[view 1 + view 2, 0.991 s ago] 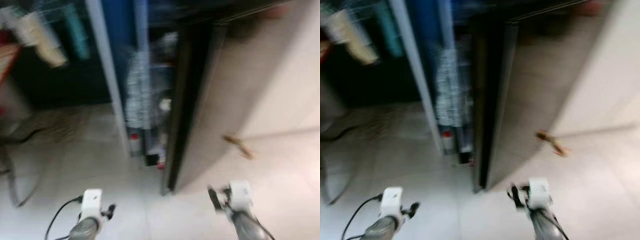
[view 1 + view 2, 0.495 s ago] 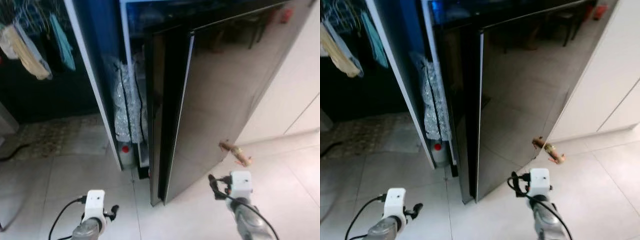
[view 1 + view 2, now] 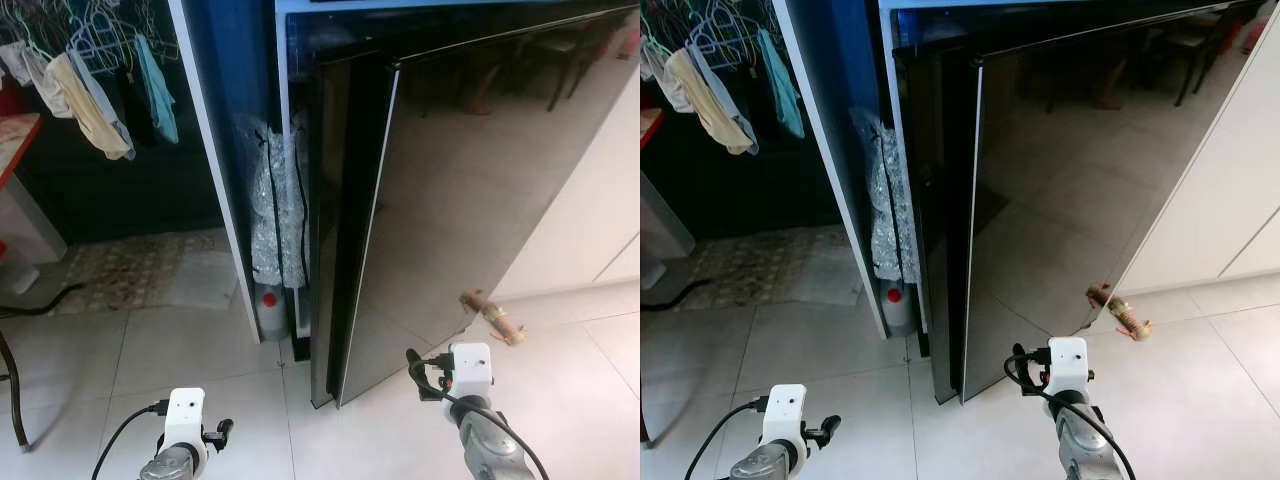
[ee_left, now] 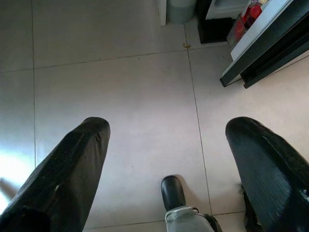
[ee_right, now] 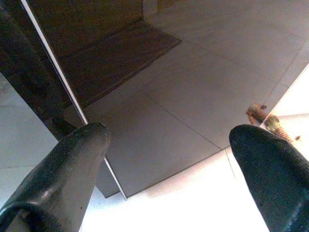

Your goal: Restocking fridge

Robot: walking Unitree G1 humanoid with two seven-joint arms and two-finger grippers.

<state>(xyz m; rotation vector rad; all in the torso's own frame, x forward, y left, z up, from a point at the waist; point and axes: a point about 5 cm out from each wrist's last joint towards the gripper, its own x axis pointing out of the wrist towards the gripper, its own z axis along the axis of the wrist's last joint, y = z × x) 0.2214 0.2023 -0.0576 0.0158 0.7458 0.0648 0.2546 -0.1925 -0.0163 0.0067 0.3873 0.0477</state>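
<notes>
black fridge door [image 3: 470, 190] ajar just ahead of right hand [image 5: 169, 159], fingers spread, empty.

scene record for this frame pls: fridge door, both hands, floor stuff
fridge door: black, glossy, ajar, gap on its left edge
left hand: open, holding nothing, low over floor tiles
right hand: open, holding nothing, facing the door's lower part
beside fridge: bubble-wrap roll upright, red-capped jug at its foot
floor: brown object lying by white cabinet
far left: clothes on hangers
</notes>
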